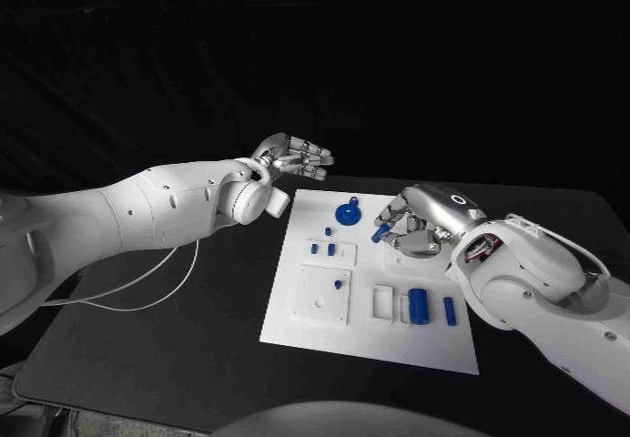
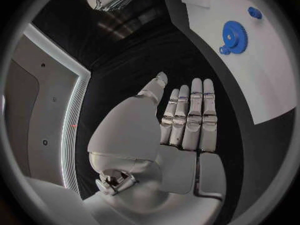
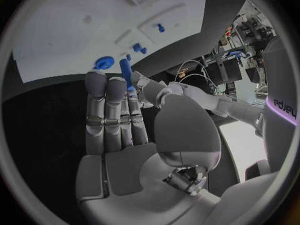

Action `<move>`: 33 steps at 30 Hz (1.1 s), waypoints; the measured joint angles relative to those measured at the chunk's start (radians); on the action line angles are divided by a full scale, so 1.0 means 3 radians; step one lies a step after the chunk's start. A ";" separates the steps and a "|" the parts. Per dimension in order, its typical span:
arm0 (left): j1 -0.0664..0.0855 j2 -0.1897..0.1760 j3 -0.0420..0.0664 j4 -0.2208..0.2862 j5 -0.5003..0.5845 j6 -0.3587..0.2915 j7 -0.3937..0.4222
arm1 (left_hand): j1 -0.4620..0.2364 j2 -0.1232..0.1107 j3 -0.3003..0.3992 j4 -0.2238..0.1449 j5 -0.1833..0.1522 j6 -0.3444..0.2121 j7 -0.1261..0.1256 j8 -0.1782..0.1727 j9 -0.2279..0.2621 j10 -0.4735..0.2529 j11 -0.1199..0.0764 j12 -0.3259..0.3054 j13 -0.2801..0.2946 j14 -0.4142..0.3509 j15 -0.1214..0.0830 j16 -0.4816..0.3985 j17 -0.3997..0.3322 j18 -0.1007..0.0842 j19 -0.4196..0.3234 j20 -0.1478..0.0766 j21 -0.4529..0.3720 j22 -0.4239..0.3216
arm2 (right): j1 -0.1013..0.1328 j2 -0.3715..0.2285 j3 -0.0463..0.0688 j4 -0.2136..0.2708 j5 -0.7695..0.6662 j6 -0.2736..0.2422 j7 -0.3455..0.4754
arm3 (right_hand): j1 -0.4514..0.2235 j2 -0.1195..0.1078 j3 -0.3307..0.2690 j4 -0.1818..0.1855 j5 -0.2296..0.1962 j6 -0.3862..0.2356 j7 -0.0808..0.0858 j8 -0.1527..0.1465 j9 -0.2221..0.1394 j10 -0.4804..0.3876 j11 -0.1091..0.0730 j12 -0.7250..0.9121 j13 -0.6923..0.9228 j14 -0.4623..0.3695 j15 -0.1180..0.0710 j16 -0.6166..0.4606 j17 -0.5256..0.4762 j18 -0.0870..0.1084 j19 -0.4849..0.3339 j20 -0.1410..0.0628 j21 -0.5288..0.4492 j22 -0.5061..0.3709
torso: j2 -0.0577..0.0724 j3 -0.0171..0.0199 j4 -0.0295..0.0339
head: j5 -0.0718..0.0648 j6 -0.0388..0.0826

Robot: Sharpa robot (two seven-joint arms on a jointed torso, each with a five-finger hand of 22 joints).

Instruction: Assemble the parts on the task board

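Your right hand (image 1: 418, 221) hung over the far right part of the board (image 1: 296, 323), pinching a small blue peg (image 1: 378, 234) between thumb and fingertips; in the right wrist view the peg (image 3: 127, 73) stood up past the fingers (image 3: 104, 105). Your left hand (image 1: 291, 157) was off the board, just beyond its far left corner, fingers straight and together, holding nothing (image 2: 187, 120). The blue gear (image 1: 347, 214) lay on the board near its far edge, left of the peg. A blue cylinder (image 1: 418, 305) sat near the board's near right side.
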 measured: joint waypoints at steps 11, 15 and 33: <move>0.0000 0.0031 0.0000 -0.0027 0.0000 0.0000 0.0002 | 0.0000 0.0000 0.0000 0.0000 0.0000 0.0000 0.0000 0.0000 0.0000 0.0000 0.0000 0.0000 0.0000 0.0000 0.0000 0.0000 0.0000 0.0000 0.0000 0.0000 0.0000 0.0000 | -0.0093 0.0261 -0.0147 0.0032 0.0036 -0.0085 0.0091 | 0.0000 0.0000 -0.0004 0.0003 -0.0003 -0.0001 0.0001 -0.0008 0.0001 0.0005 -0.0006 -0.0009 0.0001 0.0004 0.0005 -0.0003 0.0003 0.0012 0.0000 0.0000 0.0000 0.0000 | -0.0001 -0.0002 0.0005 | 0.0048 -0.0019; 0.0000 0.0043 0.0000 -0.0034 0.0000 0.0000 0.0004 | 0.0000 0.0000 0.0000 0.0000 0.0000 0.0000 0.0000 0.0000 0.0000 0.0000 0.0000 0.0000 0.0000 0.0000 0.0000 0.0000 0.0000 0.0000 0.0000 0.0000 0.0000 -0.0003 | -0.0103 0.0332 -0.0265 0.0014 0.0036 -0.0110 0.0127 | 0.0000 0.0000 -0.0004 0.0002 -0.0003 -0.0004 0.0003 0.0004 0.0001 0.0005 -0.0006 -0.0009 0.0002 0.0005 0.0005 -0.0014 0.0003 0.0012 0.0000 0.0001 0.0000 -0.0001 | 0.0000 -0.0001 0.0005 | 0.0066 -0.0031; 0.0000 0.0066 0.0000 -0.0036 0.0000 0.0001 0.0007 | 0.0000 0.0000 0.0000 0.0000 0.0000 0.0000 0.0000 0.0000 0.0000 0.0000 0.0000 0.0000 0.0000 0.0000 0.0000 0.0000 0.0000 0.0000 0.0000 0.0000 0.0000 -0.0011 | -0.0114 0.0446 -0.0639 -0.0161 0.0001 -0.0134 0.0236 | 0.0031 0.0021 -0.0013 -0.0006 -0.0026 -0.0006 -0.0006 0.0002 0.0002 0.0004 -0.0017 -0.0027 0.0004 0.0021 0.0000 -0.0014 0.0005 0.0014 0.0000 0.0001 0.0000 -0.0005 | 0.0001 0.0002 0.0003 | 0.0124 -0.0071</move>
